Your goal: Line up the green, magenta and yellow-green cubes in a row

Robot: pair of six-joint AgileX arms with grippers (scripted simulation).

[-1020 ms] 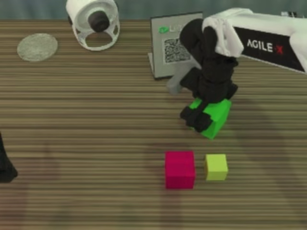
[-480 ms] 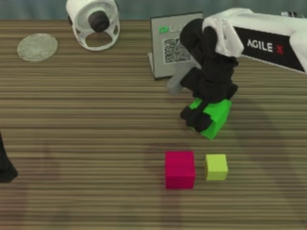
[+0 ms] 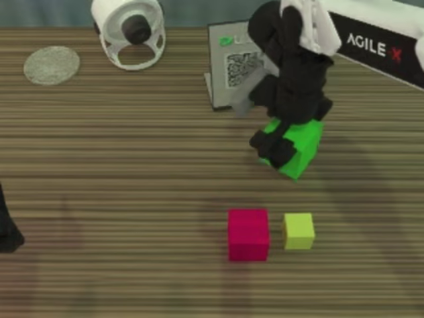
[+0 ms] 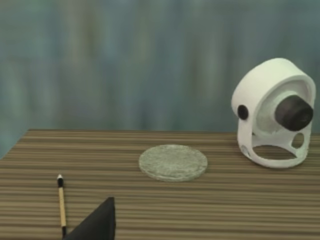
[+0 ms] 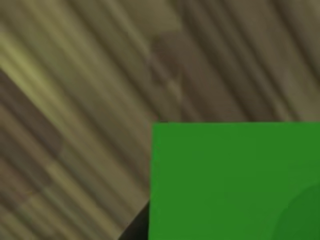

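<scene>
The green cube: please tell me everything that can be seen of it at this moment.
The green cube is the largest plain cube, bright saturated green, smooth and unmarked, with flat faces and sharp edges. The right gripper is on it from above, its black fingers covering the cube's left part. The cube sits turned at an angle to the table's stripes, behind the magenta cube and yellow-green cube, apart from both. In the right wrist view it fills the corner as a flat green face.

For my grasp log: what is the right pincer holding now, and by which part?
The right pincer grips the green cube from above, by its opposite sides.
</scene>
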